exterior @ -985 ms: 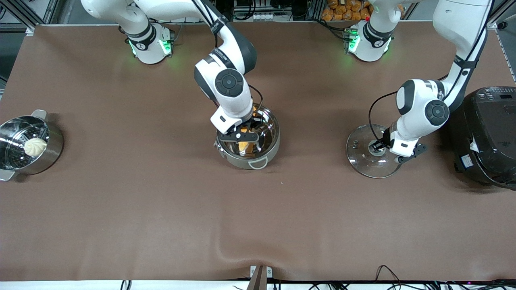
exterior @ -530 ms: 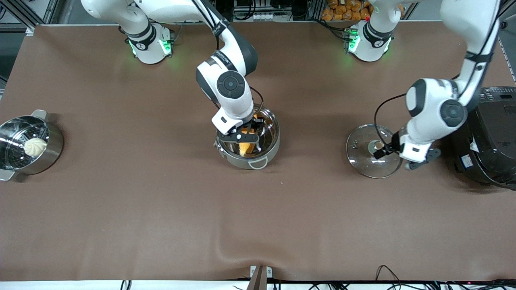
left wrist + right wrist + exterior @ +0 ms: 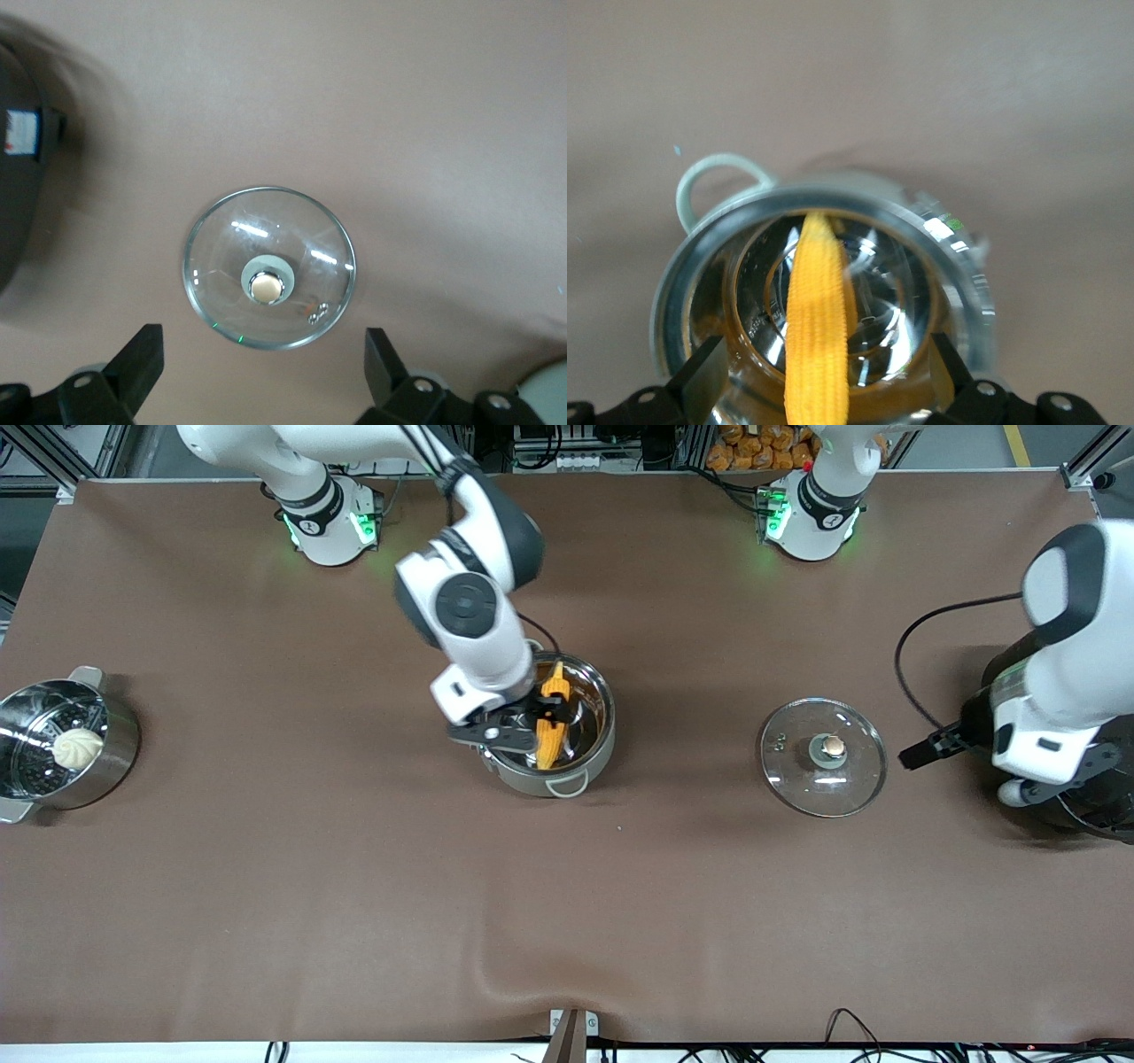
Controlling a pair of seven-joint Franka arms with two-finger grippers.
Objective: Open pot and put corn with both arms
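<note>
The steel pot [image 3: 609,717] stands open at the middle of the table. The yellow corn [image 3: 551,726] lies in it, one end up against the rim. My right gripper [image 3: 514,724] hangs open just above the pot; in the right wrist view the corn [image 3: 819,328] runs between its spread fingers [image 3: 704,376] without touching them, inside the pot [image 3: 682,274]. The glass lid [image 3: 802,784] with its tan knob lies flat on the table toward the left arm's end. My left gripper [image 3: 1005,757] is open and empty, raised beside the lid [image 3: 270,266].
The black rice cooker [image 3: 1107,815] stands at the left arm's end, partly under that arm, and shows in the left wrist view [image 3: 18,177]. A steel steamer pot [image 3: 124,735] with a white bun [image 3: 78,747] sits at the right arm's end.
My right gripper has opened and risen, leaving the corn in the pot. My left gripper has let go of the lid's knob and moved up toward the rice cooker.
</note>
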